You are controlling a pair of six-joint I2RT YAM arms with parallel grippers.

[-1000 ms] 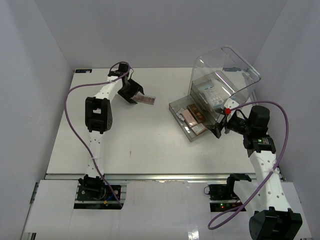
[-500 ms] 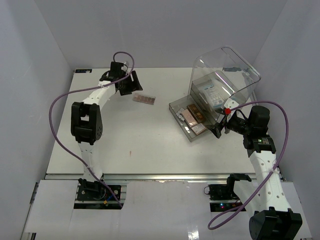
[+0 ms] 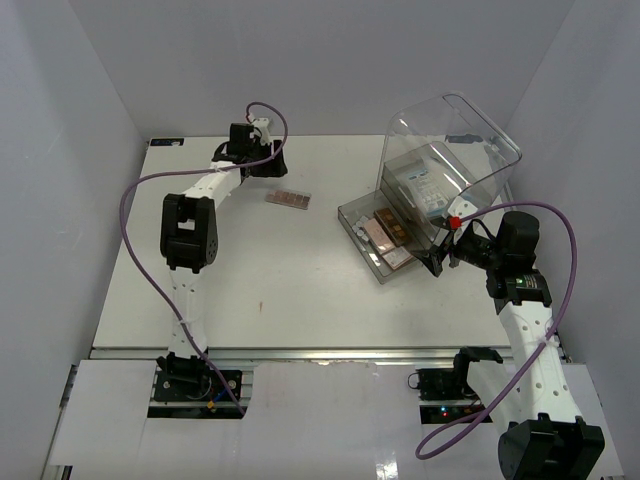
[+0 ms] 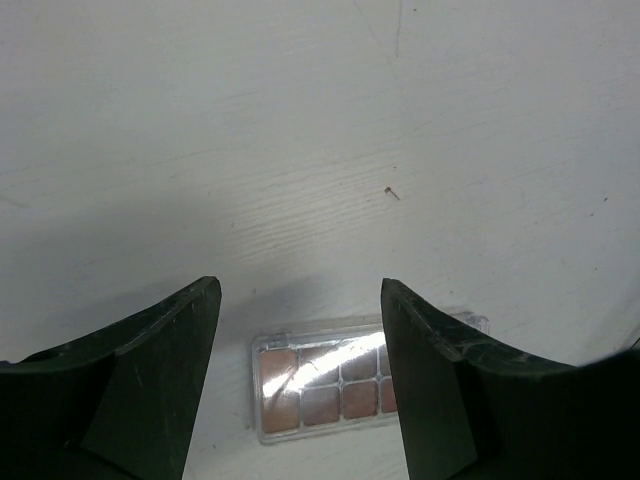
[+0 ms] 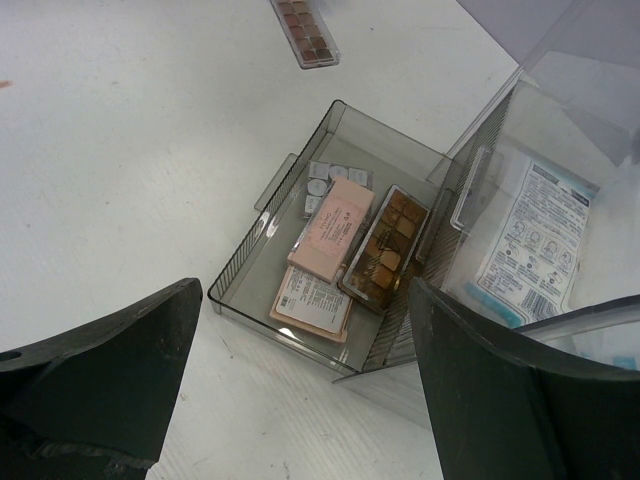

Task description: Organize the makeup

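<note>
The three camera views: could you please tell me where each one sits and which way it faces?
Top external: above and behind the bases, looking down on the table; both arms show, with left gripper and right gripper.
Left wrist: on the left arm, facing down at the loose brown palette between its two dark fingers.
Right wrist: on the right arm, facing down into the open drawer; its own fingers frame it.
Shared: that palette shows in all three views.

The table (image 4: 300,120) looks matt white and faintly grained. The brown palette (image 4: 320,388) has a clear, glossy plastic case. The drawer (image 5: 245,262) is smoky translucent plastic; the domed box (image 3: 480,135) is clear and shiny.
</note>
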